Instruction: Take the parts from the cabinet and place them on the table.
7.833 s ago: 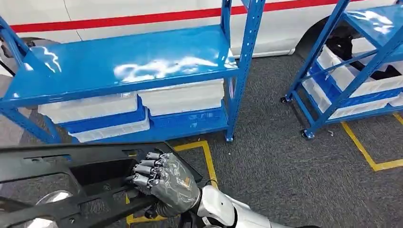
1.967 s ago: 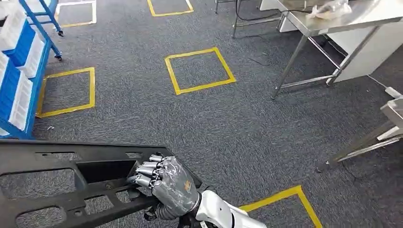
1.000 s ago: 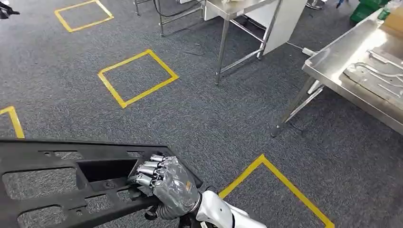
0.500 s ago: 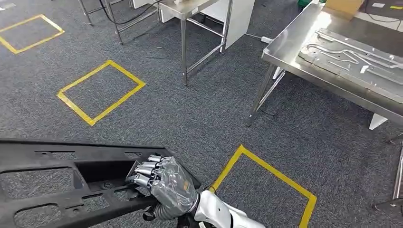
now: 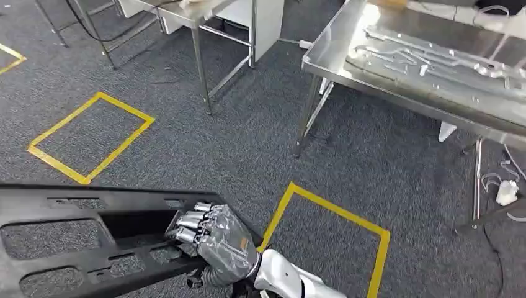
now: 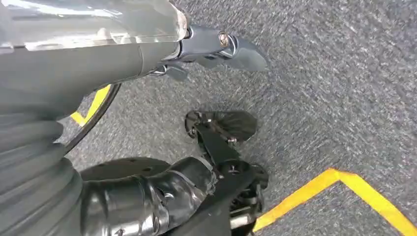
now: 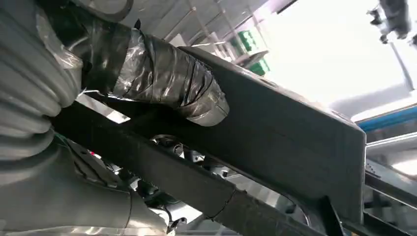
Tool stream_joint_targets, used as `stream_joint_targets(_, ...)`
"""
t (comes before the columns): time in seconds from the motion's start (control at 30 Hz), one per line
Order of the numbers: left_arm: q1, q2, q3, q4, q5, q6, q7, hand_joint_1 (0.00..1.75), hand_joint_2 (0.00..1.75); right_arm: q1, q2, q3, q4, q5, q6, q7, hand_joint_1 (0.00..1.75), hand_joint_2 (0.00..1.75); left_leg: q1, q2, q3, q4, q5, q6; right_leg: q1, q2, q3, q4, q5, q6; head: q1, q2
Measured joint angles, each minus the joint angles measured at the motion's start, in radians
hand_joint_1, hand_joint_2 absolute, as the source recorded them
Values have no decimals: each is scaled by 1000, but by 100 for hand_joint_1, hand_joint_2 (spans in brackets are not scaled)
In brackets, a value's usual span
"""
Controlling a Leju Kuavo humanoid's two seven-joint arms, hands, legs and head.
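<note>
A long black plastic panel (image 5: 74, 223) with several cut-outs runs across the lower left of the head view, above the carpet. My right hand (image 5: 214, 245), wrapped in grey tape, grips its near end with fingers curled into a cut-out. In the right wrist view its taped thumb (image 7: 162, 78) presses on the panel (image 7: 285, 142). In the left wrist view my left hand is empty, its taped thumb (image 6: 152, 199) near a black bar of a wheeled base on the floor. A steel table (image 5: 338, 65) stands at the upper right, well beyond the panel.
Flat metal parts (image 5: 428, 59) lie on the steel table. A second steel table (image 5: 192, 15) stands at the top, its legs on the grey carpet. Yellow tape squares (image 5: 322, 202) mark the floor. A small white object (image 5: 507, 191) lies under the table's right end.
The camera has turned away from the blue shelves, so the floor marks slid left and the steel table came closer at the upper right. My right hand's grip on the panel is unchanged.
</note>
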Motion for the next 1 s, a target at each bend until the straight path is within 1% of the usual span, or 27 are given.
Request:
stream_joint_targets(0.03,-2,0,0,0,0,0,0,0,175,1,0,0,0,0,0,0,175,175,-1,13,8,-7,0,-2,0,13,1,-4,1,-2,-1,0)
stream_joint_targets(0.07,-3,0,0,0,-1,1,0,0,175,1,0,0,-1,0,-1,0,175,175,-6,21,12,-10,-8,-9,-11,29,19,-24,9,-8,-1,0)
stream_joint_targets(0.1,-4,1,0,0,-1,2,0,0,175,2,1,0,0,0,-1,0,175,175,1,-34,15,12,-21,-11,-16,41,27,-37,13,-11,-2,0)
stream_joint_targets(0.13,-2,1,1,0,-2,2,0,0,175,-1,1,0,2,0,-1,0,175,175,3,-78,-11,67,-54,-11,-19,50,30,-39,14,-18,-2,0)
stream_joint_targets(0.17,-2,1,1,0,-2,2,1,0,175,-1,3,0,3,0,0,0,175,175,4,-101,-47,137,-87,-12,-21,63,30,-37,13,-21,-2,0)
stream_joint_targets(0.2,-1,1,2,0,-3,2,1,0,175,1,4,0,5,0,0,0,175,175,5,-112,-90,212,-117,-15,-21,77,30,-35,10,-24,-2,0)
stream_joint_targets(0.23,0,1,2,0,-3,2,1,0,175,2,4,0,6,0,0,0,175,175,5,-113,-123,264,-128,-19,-21,93,30,-32,9,-24,-2,0)
stream_joint_targets(0.27,2,1,2,0,-3,2,1,0,175,3,4,0,9,0,0,0,175,175,6,-113,-138,277,-114,-22,-21,111,30,-28,6,-23,-2,0)
stream_joint_targets(0.3,4,1,2,0,-3,2,1,0,175,5,4,0,11,0,0,0,175,175,7,-113,-134,248,-78,-24,-23,128,30,-23,3,-20,-2,0)
stream_joint_targets(0.37,4,3,2,0,-3,5,1,0,175,6,4,0,12,0,-1,0,175,175,12,-130,-79,96,29,-27,-28,161,30,-4,-9,-9,-2,0)
stream_joint_targets(0.4,4,3,2,0,-6,6,1,0,175,7,4,0,12,0,-1,0,175,175,15,-170,-56,47,33,-27,-32,171,26,8,-17,-2,-1,0)
stream_joint_targets(0.43,7,3,3,0,-9,6,3,0,175,5,4,0,13,0,-1,0,175,175,14,-209,-56,33,23,-26,-26,182,17,19,-21,5,-3,0)
stream_joint_targets(0.47,4,3,3,0,-10,7,2,0,175,6,5,0,13,-1,-2,0,175,175,14,-199,-56,37,25,-13,-29,192,11,18,-17,10,-2,0)
stream_joint_targets(0.53,-2,5,3,0,-12,10,2,0,175,8,4,0,14,-1,-2,0,175,175,8,-179,-55,36,27,-4,-34,211,9,10,-11,22,-3,0)
stream_joint_targets(0.57,-2,4,4,0,-12,11,9,0,175,8,4,0,14,-1,-2,0,175,175,15,-166,-51,26,32,4,-33,223,5,12,-11,26,-3,0)
stream_joint_targets(0.6,-2,4,5,0,-11,13,19,0,175,11,4,0,14,-2,-2,0,175,175,16,-150,-45,20,34,9,-31,186,5,24,-19,29,-2,0)
stream_joint_targets(0.63,-1,5,6,0,-11,13,26,0,175,8,4,0,15,-2,-3,0,175,175,17,-141,-42,17,34,15,-26,133,-12,59,-41,35,3,0)
stream_joint_targets(0.67,3,5,9,0,-11,13,29,0,175,7,4,0,15,-2,-3,0,175,175,15,-127,-40,15,32,18,-30,101,-49,130,-77,42,3,0)
stream_joint_targets(0.7,6,5,11,0,-11,13,33,0,175,7,4,0,16,-3,-3,-1,175,175,14,-113,-39,15,30,20,-34,86,-89,205,-108,46,3,0)
stream_joint_targets(0.73,9,6,11,0,-11,13,34,0,175,8,4,0,19,-3,-2,-1,175,175,13,-98,-38,16,27,20,-36,79,-123,265,-126,48,3,0)
stream_joint_targets(0.77,12,6,11,0,-11,13,35,0,175,10,4,0,22,-3,-2,-1,175,175,13,-82,-36,16,24,20,-38,75,-141,291,-123,49,3,0)
stream_joint_targets(0.8,13,6,11,0,-11,13,35,0,175,12,4,0,24,-3,-2,-1,175,175,12,-70,-33,16,22,20,-39,73,-133,271,-98,48,3,0)
stream_joint_targets(0.83,12,6,11,0,-11,13,35,0,175,12,4,0,25,-3,-2,-1,175,175,12,-58,-28,16,18,19,-39,69,-106,213,-59,45,3,0)
stream_joint_targets(0.87,10,6,11,0,-11,13,35,0,175,11,4,0,25,-3,-3,-2,175,175,11,-47,-21,15,14,17,-36,59,-59,124,-12,37,3,0)
stream_joint_targets(0.9,9,5,11,0,-11,13,35,0,175,10,4,0,25,-3,-3,-2,175,175,10,-36,-13,13,10,15,-27,16,-9,29,24,23,3,0)
stream_joint_targets(0.93,10,3,11,0,-11,13,35,0,175,8,4,0,25,-3,-3,-2,175,175,8,-27,-8,9,7,12,-11,-39,2,10,0,13,3,0)
stream_joint_targets(1.0,7,3,11,0,-11,13,35,0,175,7,4,0,25,-3,-3,-3,175,175,4,-6,-2,4,5,1,-3,-17,0,-2,7,7,2,0)
